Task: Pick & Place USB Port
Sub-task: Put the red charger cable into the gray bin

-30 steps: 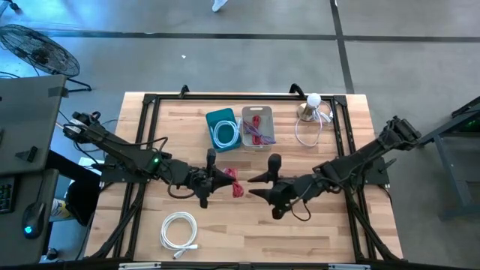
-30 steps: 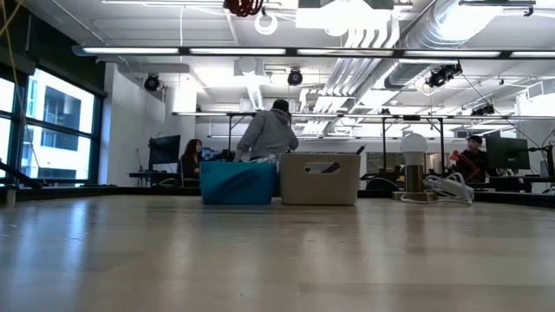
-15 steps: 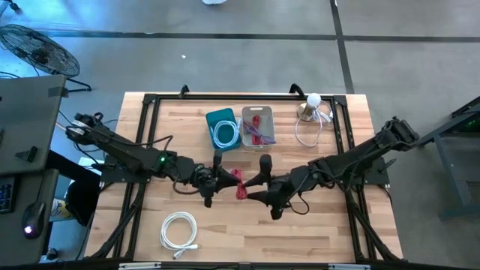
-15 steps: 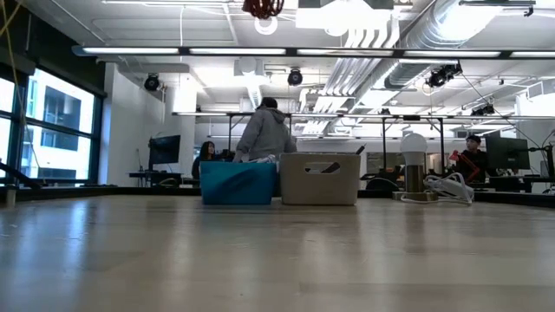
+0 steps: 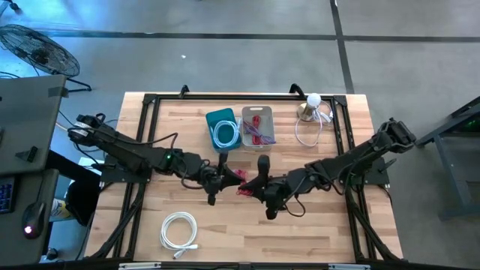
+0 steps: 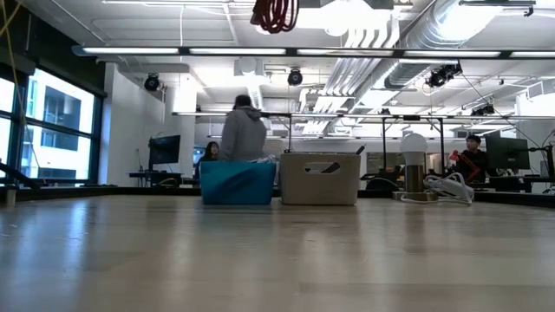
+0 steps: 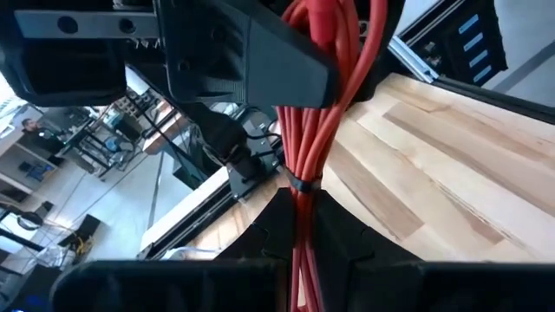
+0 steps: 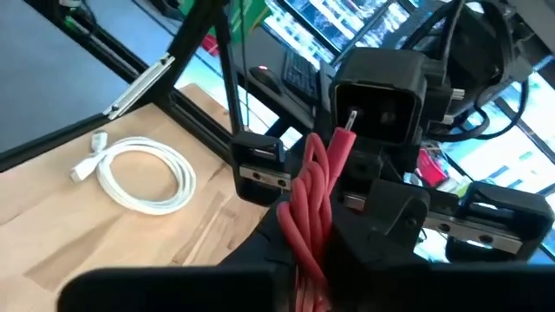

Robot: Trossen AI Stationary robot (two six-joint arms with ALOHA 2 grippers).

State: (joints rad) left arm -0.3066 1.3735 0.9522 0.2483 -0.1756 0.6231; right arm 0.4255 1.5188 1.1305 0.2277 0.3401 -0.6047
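Observation:
A red USB cable bundle (image 5: 240, 181), tied with a small black tie (image 7: 299, 185), hangs in the air above the middle of the table, between my two grippers. My left gripper (image 5: 229, 178) reaches it from the table's left and is shut on it. From the right, my right gripper (image 5: 248, 185) is shut on the same bundle. In the low view the bundle (image 6: 275, 12) shows high above the table top. One plug end (image 8: 348, 130) sticks out of the bundle. My left gripper pinches several strands of the bundle (image 7: 301, 217) between its two fingers, just beside the black tie. The fingers come about level from the table's left, across the strands. The bundle is lifted clear of the table. My right gripper pinches the bundle (image 8: 307, 234) between its two fingers, close beside the left gripper's hold. Its fingers (image 7: 260, 65) come about level from the table's right. The strands run straight between the two holds.
A teal bin (image 5: 223, 129) with a white cable and a grey bin (image 5: 257, 127) with red cables stand at the far middle. A lamp (image 5: 310, 105) with a loose white cord stands far right. A coiled white cable (image 5: 178, 229) lies near left. A person stands beyond the table (image 6: 242, 132).
My left gripper has carried the red bundle toward the table's right. My right gripper has moved toward the table's left to meet it and has shut on the bundle. The bundle stays clear of the table.

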